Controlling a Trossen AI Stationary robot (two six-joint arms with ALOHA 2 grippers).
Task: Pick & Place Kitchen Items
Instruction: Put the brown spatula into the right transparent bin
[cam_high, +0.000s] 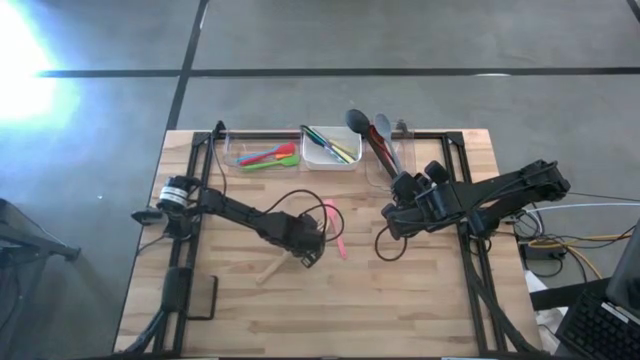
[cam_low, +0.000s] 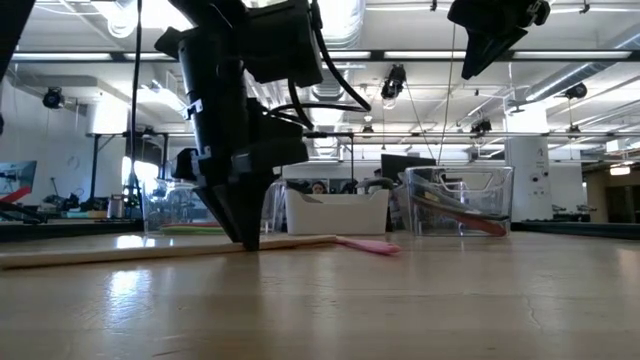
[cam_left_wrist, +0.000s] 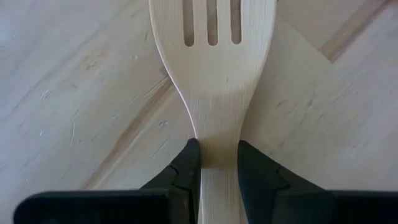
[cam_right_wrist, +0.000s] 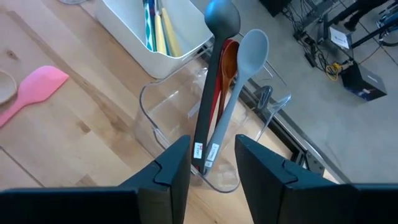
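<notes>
A pale wooden fork (cam_left_wrist: 214, 68) with three slots in its head lies low over the table's middle. My left gripper (cam_left_wrist: 217, 155) is shut on it. Seen from above, its handle (cam_high: 268, 271) sticks out from under that gripper (cam_high: 305, 250) toward the near left. Just right of the gripper, a pink spatula (cam_high: 335, 232) lies flat on the table. My right gripper (cam_right_wrist: 211, 162) hangs open and high above the table's right half (cam_high: 398, 205). It has nothing between its fingers and looks down on a clear tub (cam_right_wrist: 161, 106) of spoons. My left gripper pinches the fork's narrow neck (cam_left_wrist: 217, 134), just behind the head, between its two fingers (cam_left_wrist: 186, 165). The fingers point steeply down and lie across the handle. The fork lies nearly level at table height (cam_low: 120, 250); whether it still rests on the wood I cannot tell.
Along the far edge stand a clear tub (cam_high: 262, 157) of coloured utensils, a white tub (cam_high: 330, 160) with several more, and a clear tub (cam_high: 385, 165) holding a dark spoon, a grey spoon and a red utensil upright. Black rails run down both sides of the table.
</notes>
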